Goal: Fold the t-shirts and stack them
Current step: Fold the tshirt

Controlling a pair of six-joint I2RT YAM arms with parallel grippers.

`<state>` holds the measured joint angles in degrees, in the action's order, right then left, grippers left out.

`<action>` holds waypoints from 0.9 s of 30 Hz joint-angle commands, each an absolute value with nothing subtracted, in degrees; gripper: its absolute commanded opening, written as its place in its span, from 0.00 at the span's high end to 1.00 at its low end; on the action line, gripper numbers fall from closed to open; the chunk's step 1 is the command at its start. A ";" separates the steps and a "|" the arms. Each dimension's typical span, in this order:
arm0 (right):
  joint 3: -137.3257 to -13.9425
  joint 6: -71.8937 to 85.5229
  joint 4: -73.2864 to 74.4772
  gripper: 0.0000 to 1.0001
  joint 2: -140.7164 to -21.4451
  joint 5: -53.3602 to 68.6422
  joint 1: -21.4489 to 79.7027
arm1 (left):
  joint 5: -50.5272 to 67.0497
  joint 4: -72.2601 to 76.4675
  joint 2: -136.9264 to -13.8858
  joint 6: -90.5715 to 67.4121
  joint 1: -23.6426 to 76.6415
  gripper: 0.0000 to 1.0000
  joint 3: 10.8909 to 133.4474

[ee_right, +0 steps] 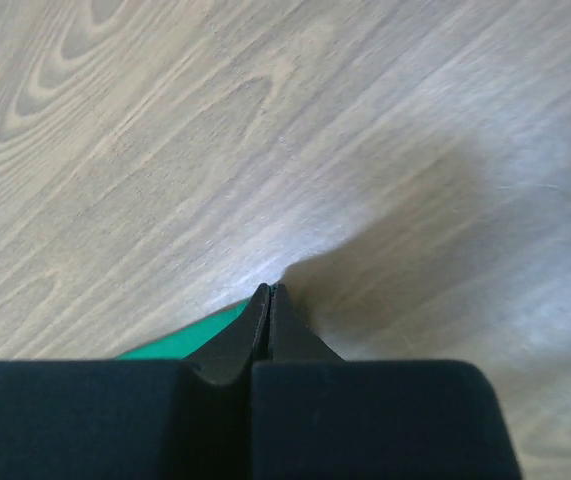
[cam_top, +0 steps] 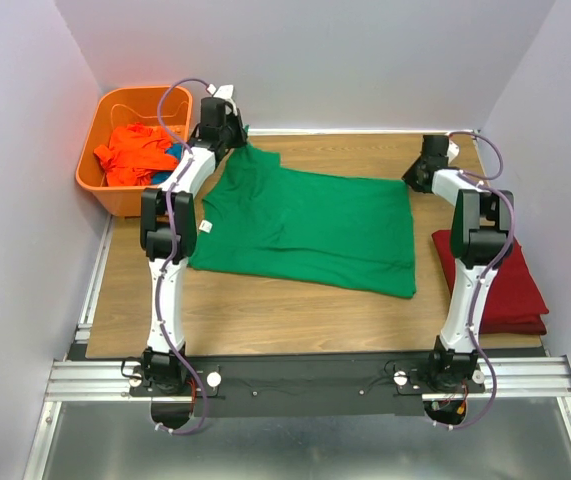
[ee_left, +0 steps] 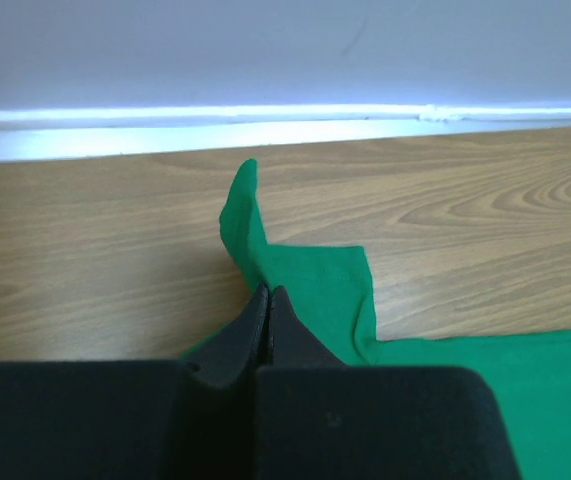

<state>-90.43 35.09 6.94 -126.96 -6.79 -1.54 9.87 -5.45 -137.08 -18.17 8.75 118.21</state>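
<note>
The green t-shirt (cam_top: 305, 225) lies spread flat in the middle of a pale wood-grain table (cam_top: 265, 300), boxed in by plain pale-lilac walls (cam_top: 365, 60). At the shirt's far left sleeve the left gripper (ee_left: 268, 292) has its jaws clamped on the cloth, and a fold of sleeve stands up just beyond the tips. At the shirt's far right corner the right gripper (ee_right: 268, 290) has its jaws pressed together too, pinching a sliver of green hem low against the wood. To the right of the shirt, near but apart, a dark red t-shirt (cam_top: 500, 285) rests folded. Beyond the shirt's left sleeve an orange plastic basket (cam_top: 145, 92) holds a crumpled orange t-shirt (cam_top: 130, 155) and some blue cloth (cam_top: 175, 150). Nearer than the shirt, a silver rail (cam_top: 305, 378) carries both arm bases
</note>
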 commanded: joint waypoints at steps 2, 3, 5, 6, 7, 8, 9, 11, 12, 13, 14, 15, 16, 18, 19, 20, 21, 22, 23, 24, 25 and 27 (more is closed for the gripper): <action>-89.04 33.93 8.44 0.99 -122.00 -9.41 -2.64 | 7.91 -3.25 -132.10 -17.05 9.05 1.00 117.07; -88.69 33.84 8.44 0.99 -121.64 -9.40 -2.64 | 7.82 -3.08 -132.10 -17.05 9.05 1.00 116.81; -88.24 33.84 8.44 0.99 -120.85 -9.41 -2.72 | 7.65 -3.16 -131.75 -17.05 9.05 1.00 116.28; -88.07 33.84 8.44 0.99 -120.50 -9.40 -2.72 | 7.73 -3.08 -131.75 -17.14 9.05 1.00 116.11; -87.46 33.84 8.44 0.99 -120.15 -9.32 -2.81 | 7.73 -3.08 -131.49 -17.14 9.05 1.00 115.58; -87.19 33.92 8.35 0.99 -119.45 -9.23 -2.81 | 7.73 -2.99 -131.31 -17.23 9.05 1.00 115.32; -86.75 34.10 8.26 0.99 -119.10 -9.14 -2.81 | 7.82 -2.47 -130.96 -17.14 9.05 1.00 114.88; -85.61 34.28 8.17 0.99 -118.39 -8.79 -2.81 | 7.65 -2.37 -130.43 -17.40 9.05 1.00 113.82; -84.65 34.45 7.91 0.99 -117.34 -8.62 -2.81 | 7.30 -2.37 -129.99 -17.40 9.05 1.00 113.12; -84.64 34.54 7.65 0.99 -116.64 -8.53 -2.81 | 7.29 -2.37 -129.56 -17.32 9.05 1.00 112.59; -83.16 34.63 7.47 0.99 -116.02 -8.44 -2.81 | 6.34 -2.29 -129.12 -17.40 9.05 1.00 112.07; -82.45 34.80 7.04 0.99 -114.45 -8.61 -2.81 | 5.81 -2.02 -127.89 -17.58 9.05 1.00 111.36; -80.79 34.89 6.86 0.99 -113.65 -8.70 -2.90 | 4.67 -1.93 -127.18 -17.67 9.05 1.00 109.70; -78.85 35.68 6.51 0.99 -111.98 -8.79 -2.81 | 3.78 -1.32 -125.69 -18.19 9.05 1.00 107.94; -77.97 36.29 6.50 0.99 -110.32 -8.88 -2.81 | 2.82 -0.97 -124.12 -18.72 9.05 1.00 106.10; -77.00 36.73 6.42 0.99 -109.26 -8.79 -2.81 | 2.20 -0.97 -123.23 -18.98 9.05 1.00 105.21; -74.64 37.70 6.24 0.99 -108.29 -8.70 -2.81 | 1.50 -1.23 -122.00 -19.33 9.05 1.00 104.51; -73.66 38.23 6.24 0.99 -106.28 -8.88 -2.81 | 0.89 -1.58 -121.38 -20.03 9.05 1.00 103.20; -71.48 38.75 5.98 0.99 -105.13 -8.88 -2.81 | 0.53 -1.84 -120.68 -20.39 9.05 1.00 102.23; -71.46 39.11 6.06 0.99 -104.25 -9.22 -2.90 | 0.44 -1.76 -119.98 -20.74 9.05 1.00 101.26; -69.37 40.16 6.06 0.99 -103.11 -9.66 -2.81 | -1.13 -1.84 -118.58 -21.26 9.05 1.00 99.07; -66.29 41.74 6.06 0.99 -100.12 -9.76 -2.81 | -1.76 -1.84 -116.29 -23.11 9.05 1.00 95.56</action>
